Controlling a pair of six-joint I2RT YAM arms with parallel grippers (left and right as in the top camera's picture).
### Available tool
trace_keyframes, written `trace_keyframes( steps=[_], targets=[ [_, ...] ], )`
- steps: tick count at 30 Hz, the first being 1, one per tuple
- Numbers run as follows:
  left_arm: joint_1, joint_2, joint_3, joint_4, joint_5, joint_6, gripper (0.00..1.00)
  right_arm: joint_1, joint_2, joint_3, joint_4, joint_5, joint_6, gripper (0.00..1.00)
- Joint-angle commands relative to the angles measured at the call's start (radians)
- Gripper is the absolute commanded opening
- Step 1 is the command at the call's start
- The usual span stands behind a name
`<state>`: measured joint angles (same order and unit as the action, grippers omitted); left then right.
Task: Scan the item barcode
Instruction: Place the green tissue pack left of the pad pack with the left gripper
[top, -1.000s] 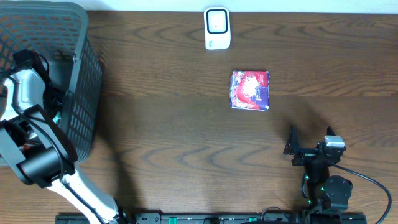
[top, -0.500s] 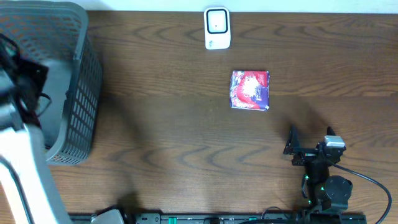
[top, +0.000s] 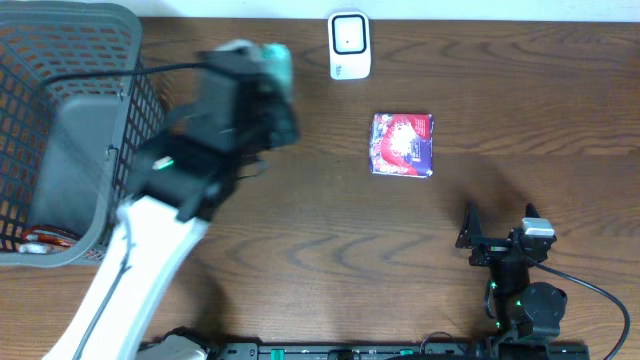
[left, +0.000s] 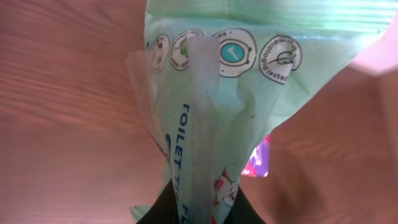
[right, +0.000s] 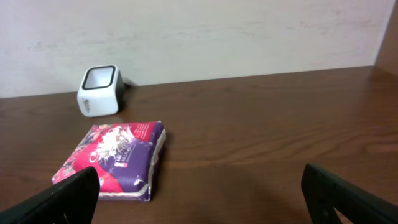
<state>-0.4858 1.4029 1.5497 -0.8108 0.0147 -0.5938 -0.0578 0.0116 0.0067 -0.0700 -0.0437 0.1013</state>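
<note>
Overhead, I see the grey basket (top: 140, 150) at upper left with one small red-and-white item (top: 40, 242) in its lower corner. My left tool (top: 262, 88) is clenched on a green toilet-tissue pack (top: 272, 60), just left of the scanner (top: 349, 45). My right tool (top: 497, 238) sits released at lower right, below a purple packet (top: 402, 144) on the tabletop (top: 300, 220).

The left tool (top: 266, 84) has swung out of the basket (top: 60, 40) toward two o'clock, carrying a green tissue pack (left: 205, 93)
</note>
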Motion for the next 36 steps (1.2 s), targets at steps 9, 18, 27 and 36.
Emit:
trace_keyframes(
  steps=[9,18,27,36],
  targets=[
    [-0.169,0.551,0.006,0.231,-0.136,0.025,0.08,-0.002,-0.005,-0.001,-0.005,0.009,-0.009,0.99],
    [-0.175,0.641,0.006,0.332,0.100,0.024,0.42,-0.002,-0.005,-0.001,-0.005,0.009,-0.009,0.99],
    [-0.130,0.476,0.015,0.342,0.128,0.072,0.61,-0.002,-0.005,-0.001,-0.005,0.009,-0.009,0.99],
    [0.142,0.043,0.021,0.237,-0.213,0.114,0.74,-0.002,-0.005,-0.001,-0.005,0.009,-0.009,0.99]
  ],
)
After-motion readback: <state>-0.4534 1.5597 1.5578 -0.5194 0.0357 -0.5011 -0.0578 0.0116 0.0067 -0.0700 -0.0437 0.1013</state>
